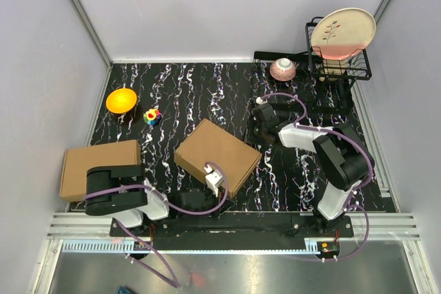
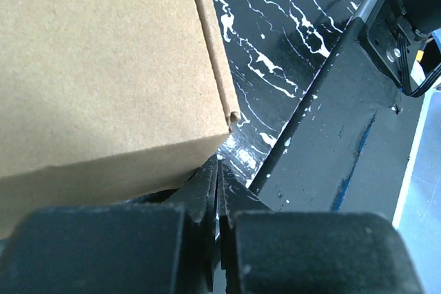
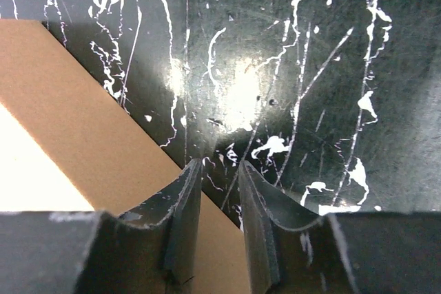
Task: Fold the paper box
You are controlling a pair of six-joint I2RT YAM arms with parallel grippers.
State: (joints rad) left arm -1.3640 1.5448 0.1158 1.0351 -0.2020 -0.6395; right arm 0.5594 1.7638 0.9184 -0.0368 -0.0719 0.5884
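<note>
- Top view: shows the paper box (image 1: 217,155) lying closed and skewed on the dark marbled worktop (image 1: 200,94), between the two claws.
- Puts the left claw (image 1: 215,180) right at the box's near edge, and the right claw (image 1: 258,129) just off its far right side, apart from the cardboard.
- Places a second plain carton (image 1: 96,163) well to the left of the left claw, partly under that arm.
- Sets an orange bowl (image 1: 120,100) and a small many-coloured toy (image 1: 152,116) far beyond the left claw.
- Sets a pink bowl (image 1: 282,69) and a wire rack (image 1: 337,67) holding a plate (image 1: 342,32) beyond the right claw.
- Left wrist view: finds the left claw (image 2: 218,177) pressed together, tips meeting and pinching nothing.
- Has the paper box (image 2: 103,67) just ahead and to the left of those tips, its lower corner almost at them; cannot tell whether touching.
- Shows a crease line and a small notch along the box's right edge, with bare worktop (image 2: 275,32) ahead to the right.
- Right wrist view: finds the right claw (image 3: 219,170) slightly spread, a narrow gap between the tips and nothing in it.
- Has the paper box (image 3: 89,129) to the left, its slanted edge passing under the left finger (image 3: 180,204), with worktop (image 3: 275,67) ahead and to the right.
</note>
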